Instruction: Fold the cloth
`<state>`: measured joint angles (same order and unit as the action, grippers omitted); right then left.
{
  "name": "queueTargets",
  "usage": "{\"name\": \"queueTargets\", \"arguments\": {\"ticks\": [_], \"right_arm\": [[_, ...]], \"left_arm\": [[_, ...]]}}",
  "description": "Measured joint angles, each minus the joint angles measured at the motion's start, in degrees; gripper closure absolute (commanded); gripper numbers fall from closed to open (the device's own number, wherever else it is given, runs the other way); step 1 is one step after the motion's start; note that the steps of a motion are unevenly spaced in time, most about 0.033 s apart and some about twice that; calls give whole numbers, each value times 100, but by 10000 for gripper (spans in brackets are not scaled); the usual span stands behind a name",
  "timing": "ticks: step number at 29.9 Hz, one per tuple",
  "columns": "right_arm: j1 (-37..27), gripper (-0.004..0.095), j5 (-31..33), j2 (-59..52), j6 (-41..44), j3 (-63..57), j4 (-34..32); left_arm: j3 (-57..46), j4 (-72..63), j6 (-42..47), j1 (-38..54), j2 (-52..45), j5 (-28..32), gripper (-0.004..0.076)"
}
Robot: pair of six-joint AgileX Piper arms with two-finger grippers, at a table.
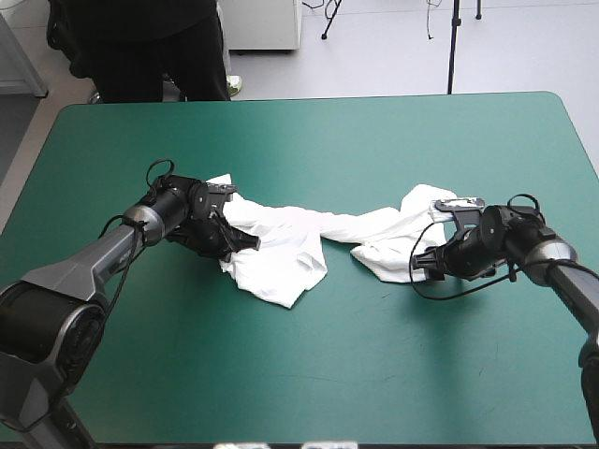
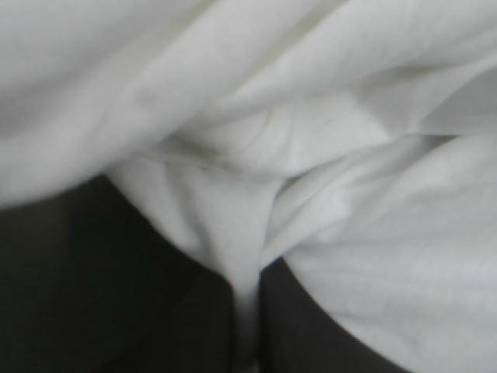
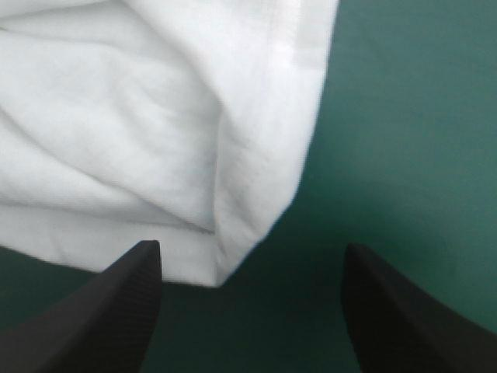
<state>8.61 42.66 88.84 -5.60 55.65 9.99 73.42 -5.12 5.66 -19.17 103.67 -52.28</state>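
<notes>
The white, short-sleeved fabric T-shirt (image 1: 309, 238) lies crumpled on the teal-green table cover (image 1: 309, 374), as a twisted band reaching from one gripper to the other. The left gripper (image 2: 247, 280), two black fin-shaped fingers, is pressed almost together, with a fold of the fabric pinched between them. The right gripper (image 3: 252, 252) is spread and nothing is gripped; a hemmed corner of the shirt lies just ahead of it, nearer one finger. The fabric is judged light, soft and limp, so sagging and bunching are to be expected when it is lifted. A hold is best taken at that hemmed corner, where the layers are doubled.
</notes>
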Motion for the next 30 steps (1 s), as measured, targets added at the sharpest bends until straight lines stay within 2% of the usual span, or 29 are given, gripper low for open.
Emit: {"name": "queueTargets", "arguments": {"ticks": [3, 5, 8, 13, 14, 19, 23, 26, 30], "right_arm": [[0, 311, -111, 216, -144, 17, 147], [0, 363, -107, 290, -169, 47, 164], [0, 524, -83, 385, -188, 98, 138], [-22, 898, -170, 537, -442, 169, 223], [-22, 924, -226, 569, -531, 175, 316], [-22, 925, -407, 651, -956, 197, 820], [-22, 925, -143, 707, -1024, 401, 774], [-5, 925, 209, 732, -876, 626, 411], [13, 925, 811, 635, -199, 1017, -628]], "left_arm": [[0, 0, 0, 0, 5, 0, 733], [0, 0, 0, 0, 10, 13, 733], [0, -11, -20, 0, 11, 23, 733], [0, -21, -58, 0, 13, 23, 733], [0, -26, -75, 0, 13, 23, 733], [0, -33, -192, 0, 7, 23, 733], [0, -70, -281, 0, -64, 6, 733], [74, -100, -407, 0, -285, -127, 733], [340, 65, -471, -5, -920, -291, 733]]}}
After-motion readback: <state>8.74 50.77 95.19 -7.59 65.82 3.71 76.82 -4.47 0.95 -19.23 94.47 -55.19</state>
